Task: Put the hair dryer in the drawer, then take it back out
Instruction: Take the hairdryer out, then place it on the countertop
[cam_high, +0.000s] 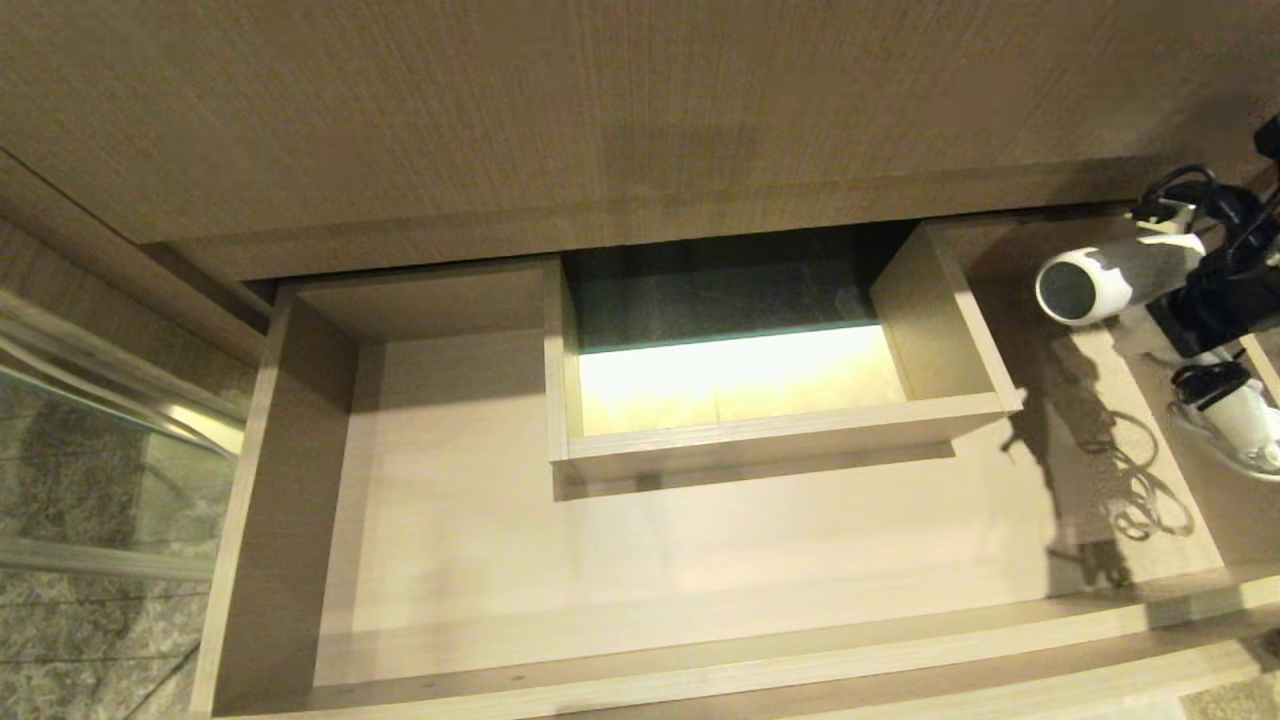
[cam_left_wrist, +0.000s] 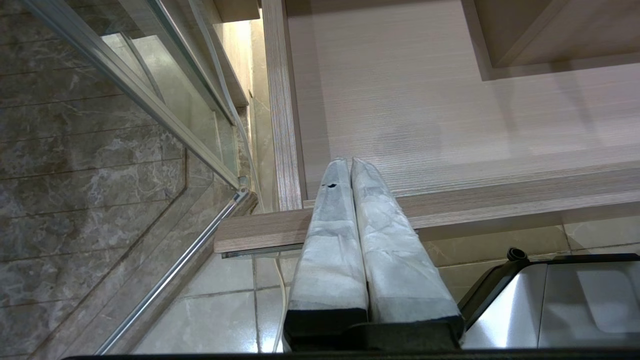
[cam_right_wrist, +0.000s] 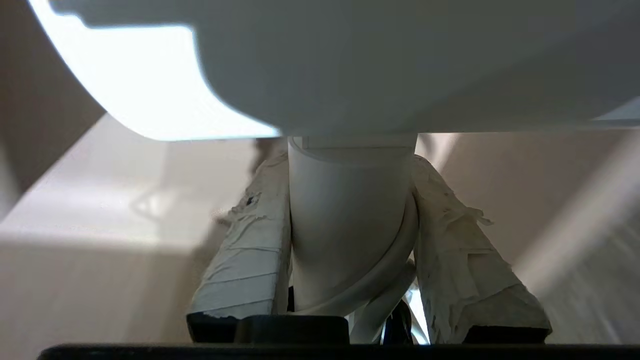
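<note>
Marble flooring and a glass partition are flanking the open drawer (cam_high: 640, 560). At its right end the right hand (cam_right_wrist: 350, 240) is clamping the dryer (cam_high: 1110, 280) by its handle, barrel level above the drawer floor. Judged best: keep lifting the dryer out, clear of the boxed cut-out (cam_high: 760, 420). The dryer is showing a white barrel with a dark grey end (cord trailing). The left hand (cam_left_wrist: 350, 165) is hanging closed and empty beside the drawer front.

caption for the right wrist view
Right gripper shut on the white hair dryer handle, above the drawer.
</note>
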